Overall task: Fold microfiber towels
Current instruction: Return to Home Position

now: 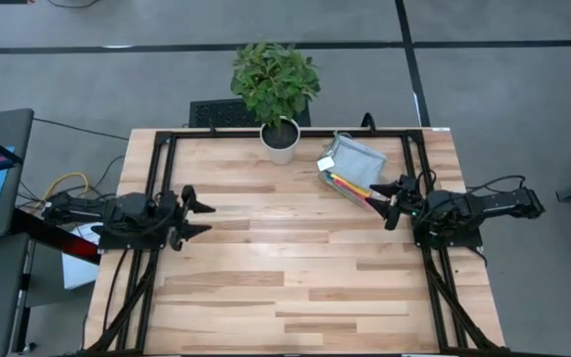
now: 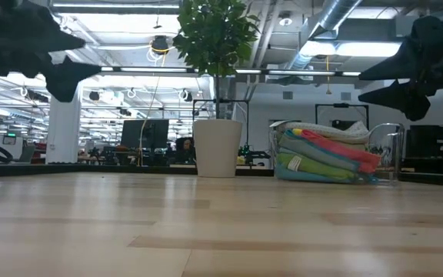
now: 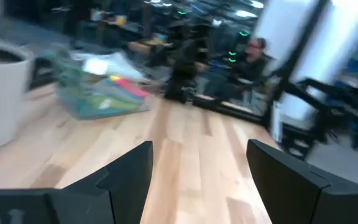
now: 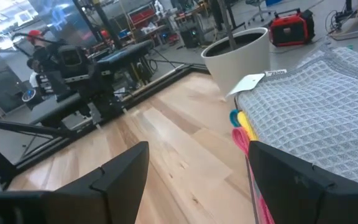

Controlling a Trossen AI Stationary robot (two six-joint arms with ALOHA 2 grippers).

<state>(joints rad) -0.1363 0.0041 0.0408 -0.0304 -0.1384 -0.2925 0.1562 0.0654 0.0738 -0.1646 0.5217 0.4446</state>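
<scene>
High view showed no loose cloth on the table point(image 1: 285, 283); every visible one of the microfiber towels point(image 1: 357, 159) sat folded and stacked in the clear bin point(image 2: 391, 158), far right, just right of the potted plant point(image 1: 278, 139) — K

So folding looked done? — M

Judged so; nothing to fold in sight; only parking the arms looked left — K

Grippers? — M

Right gripper point(image 1: 377, 197) hung above the table, just beside the bin's near right corner, apart from the towels; fingers spread, nothing between them; left gripper point(image 1: 202, 218) was at the table's left side, well apart from the bin; likewise spread and empty — K
</scene>
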